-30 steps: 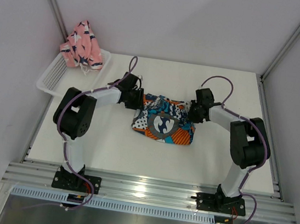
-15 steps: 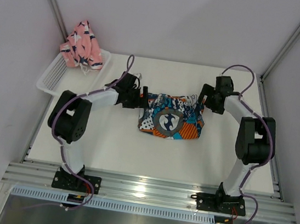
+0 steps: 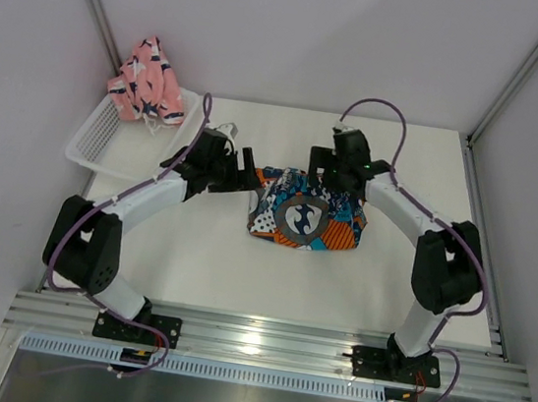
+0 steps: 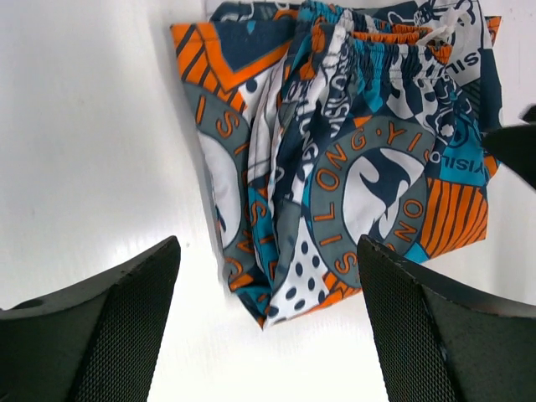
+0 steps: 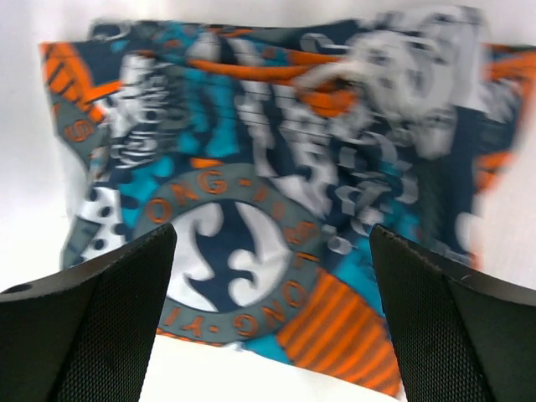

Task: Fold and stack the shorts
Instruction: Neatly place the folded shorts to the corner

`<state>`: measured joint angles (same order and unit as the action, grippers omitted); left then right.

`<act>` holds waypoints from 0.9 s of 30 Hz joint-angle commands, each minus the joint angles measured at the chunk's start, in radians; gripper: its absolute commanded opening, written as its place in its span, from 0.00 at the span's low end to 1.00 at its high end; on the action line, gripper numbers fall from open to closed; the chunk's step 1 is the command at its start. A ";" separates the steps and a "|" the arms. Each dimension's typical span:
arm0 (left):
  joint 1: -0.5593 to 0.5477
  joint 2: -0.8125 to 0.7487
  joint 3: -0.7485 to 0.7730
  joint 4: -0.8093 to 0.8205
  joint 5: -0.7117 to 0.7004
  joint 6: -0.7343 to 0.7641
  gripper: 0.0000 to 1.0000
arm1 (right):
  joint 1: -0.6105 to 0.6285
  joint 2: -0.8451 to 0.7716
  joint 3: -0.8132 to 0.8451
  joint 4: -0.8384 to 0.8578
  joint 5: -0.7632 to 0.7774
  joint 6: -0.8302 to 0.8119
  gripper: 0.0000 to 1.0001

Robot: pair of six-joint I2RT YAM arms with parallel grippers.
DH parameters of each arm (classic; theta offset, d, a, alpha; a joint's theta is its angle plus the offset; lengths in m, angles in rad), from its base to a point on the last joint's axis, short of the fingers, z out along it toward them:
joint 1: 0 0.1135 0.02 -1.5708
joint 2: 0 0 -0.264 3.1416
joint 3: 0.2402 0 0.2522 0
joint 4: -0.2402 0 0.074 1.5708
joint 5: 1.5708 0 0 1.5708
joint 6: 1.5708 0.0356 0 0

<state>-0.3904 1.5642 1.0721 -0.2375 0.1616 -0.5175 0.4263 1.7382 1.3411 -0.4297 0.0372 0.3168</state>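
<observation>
From above, the folded printed shorts [image 3: 308, 218] lie mid-table between the left gripper [image 3: 249, 171] and the right gripper [image 3: 336, 178]. Left wrist: jaws spread, empty, shorts just ahead. Right wrist: jaws wide, empty, shorts beneath, blurred.

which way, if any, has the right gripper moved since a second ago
Yes: the right gripper went left and toward the far edge of the table.
</observation>
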 commanded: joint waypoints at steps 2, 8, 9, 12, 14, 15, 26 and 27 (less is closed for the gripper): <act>-0.001 -0.139 -0.050 0.000 -0.057 -0.064 0.88 | 0.097 0.112 0.150 -0.017 0.105 -0.015 1.00; 0.001 -0.210 -0.087 -0.029 -0.105 -0.064 0.88 | 0.161 0.268 0.279 0.042 0.193 -0.009 0.99; 0.002 -0.223 -0.095 -0.028 -0.112 -0.064 0.88 | 0.164 0.283 0.292 0.057 0.196 -0.001 0.99; 0.004 -0.233 -0.110 -0.016 -0.111 -0.059 0.88 | 0.175 0.351 0.346 0.089 0.184 0.004 0.99; 0.005 -0.227 -0.115 -0.013 -0.114 -0.055 0.88 | 0.190 0.406 0.409 0.057 0.193 0.001 1.00; 0.007 -0.222 -0.115 -0.011 -0.111 -0.053 0.88 | 0.196 0.423 0.427 0.046 0.204 -0.001 1.00; 0.008 -0.211 -0.113 -0.011 -0.109 -0.053 0.88 | 0.256 0.489 0.432 -0.109 0.205 0.004 0.99; 0.008 -0.214 -0.113 -0.011 -0.109 -0.053 0.88 | 0.261 0.501 0.437 -0.160 0.219 0.010 1.00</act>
<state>-0.3874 1.3670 0.9611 -0.2642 0.0624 -0.5613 0.6712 2.2112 1.7493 -0.4808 0.2161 0.3206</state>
